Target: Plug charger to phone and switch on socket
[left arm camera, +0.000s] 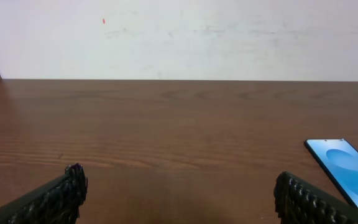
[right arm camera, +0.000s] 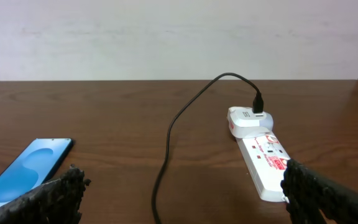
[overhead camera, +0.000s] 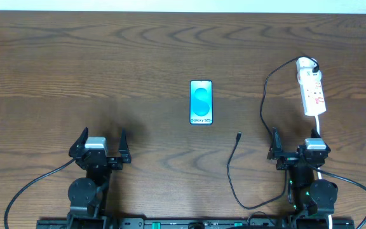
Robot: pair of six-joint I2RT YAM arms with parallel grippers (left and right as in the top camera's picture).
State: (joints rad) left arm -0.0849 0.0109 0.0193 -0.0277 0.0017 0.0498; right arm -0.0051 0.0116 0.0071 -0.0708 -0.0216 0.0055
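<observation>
The dark wooden surface [overhead camera: 138,51] is carrying everything. At its near edge the left claw [overhead camera: 102,135] is hovering released, its fingers spread wide and grasping nothing; the right claw [overhead camera: 296,138] is sitting likewise — released and empty. The socket [overhead camera: 312,89] is lying at the far right, just beyond the right claw, its rounded end pointing away from the arms. The phone [overhead camera: 201,102] is lying flat near the middle, screen glowing blue, well apart from both claws. The charger [overhead camera: 227,168] is looping from a white block [right arm camera: 248,118] at the socket's far end round toward the near edge — its plug tip [overhead camera: 238,135] is resting between phone and right claw, touching neither.
</observation>
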